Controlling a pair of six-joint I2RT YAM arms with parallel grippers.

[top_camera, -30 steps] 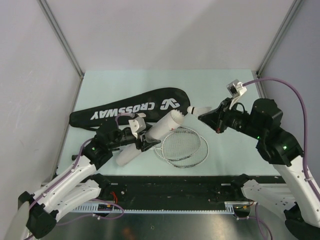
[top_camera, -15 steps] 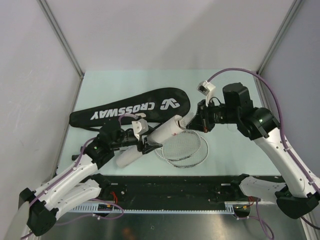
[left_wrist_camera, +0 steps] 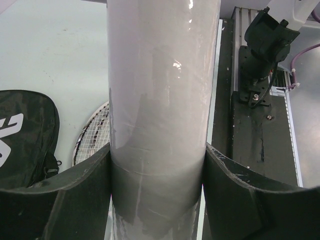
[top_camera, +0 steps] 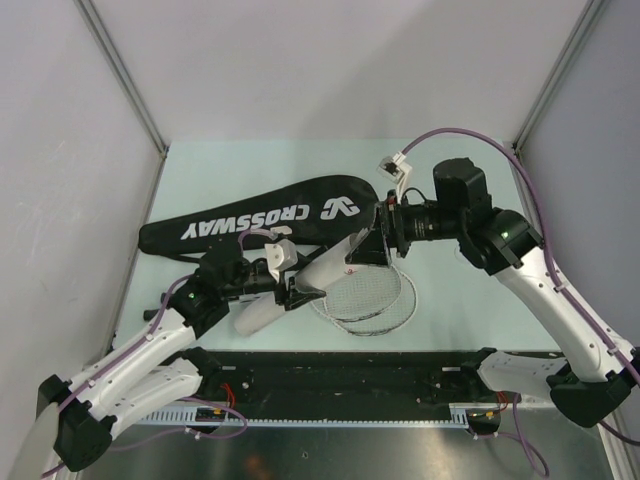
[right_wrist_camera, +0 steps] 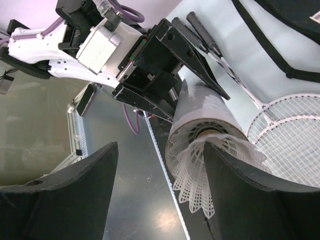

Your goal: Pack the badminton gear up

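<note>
The packing is in its first part, as I judge it. The left gripper [top_camera: 287, 282] is clamped around the middle of the white tube [top_camera: 318, 272] and holds it tilted, with the open mouth turned away from the left arm. A white shuttlecock [right_wrist_camera: 200, 170] sits in this mouth. Its skirt sticks out, so it is not pushed fully inside. The right gripper [top_camera: 378, 240] is just at the mouth of the tube. Its two fingers stand wide apart, one on each side of the shuttlecock, so it has let go.

What is left seems to be most of the work. The two rackets [top_camera: 375, 300] lie on the table [top_camera: 460, 300], their heads just beside the mouth of the tube and partly under it. The long black bag [top_camera: 265, 220] lies flat behind the tube, and nothing shows inside it. Whether it is unzipped, I cannot tell. The shuttlecock wants pushing deeper, and after that the tube and the rackets have to go into the bag.

Compared with one second ago, the right gripper was then well apart from the tube, on the side of its mouth, and pinched the shuttlecock. Now it has come to the mouth and opened. The left gripper and the tube stayed almost in the same place.
</note>
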